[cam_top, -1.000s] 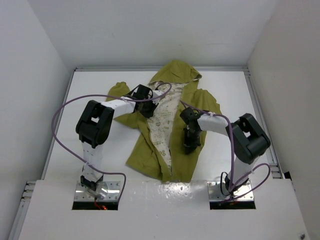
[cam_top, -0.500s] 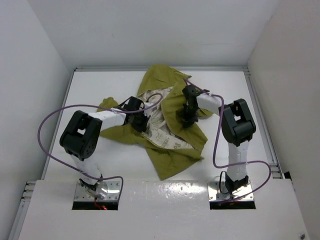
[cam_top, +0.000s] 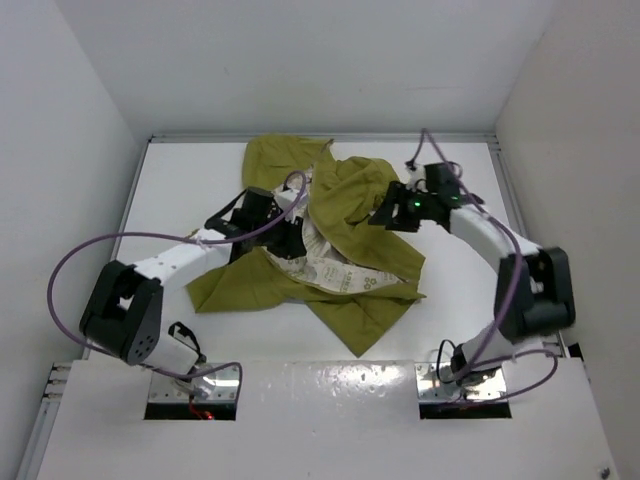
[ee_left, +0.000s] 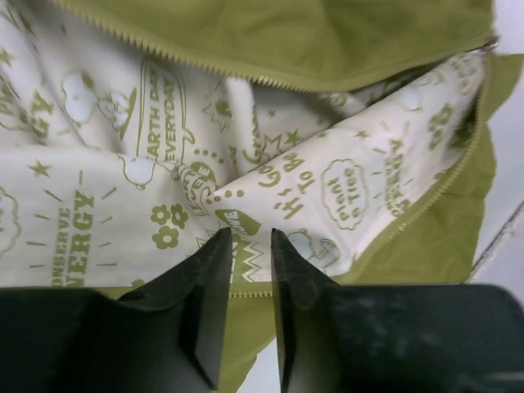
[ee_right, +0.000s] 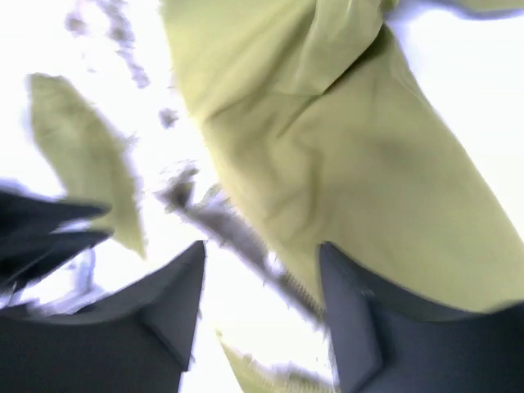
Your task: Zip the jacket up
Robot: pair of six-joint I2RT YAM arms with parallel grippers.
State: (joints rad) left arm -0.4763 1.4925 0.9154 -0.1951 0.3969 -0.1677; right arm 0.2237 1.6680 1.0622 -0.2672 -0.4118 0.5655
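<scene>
White table [cam_top: 190, 190] boxed in by plain white walls, seen from above.
Left wall [cam_top: 60, 150] slants in on one side, right wall [cam_top: 585, 150] on the other, and the back wall [cam_top: 300, 60] closes it off, all blank and matte. A thin metal rail [cam_top: 200, 138] runs along the table's far edge, and another rail [cam_top: 522, 235] edges its right side. Down front, a glossy white ledge [cam_top: 330, 420] spans the near edge, catching a bit of glare, with two square cutouts showing metal plates, one left [cam_top: 222, 384] and one right [cam_top: 432, 383]. There's a tiny screw [cam_top: 603, 473] at the ledge's bottom right corner.
</scene>
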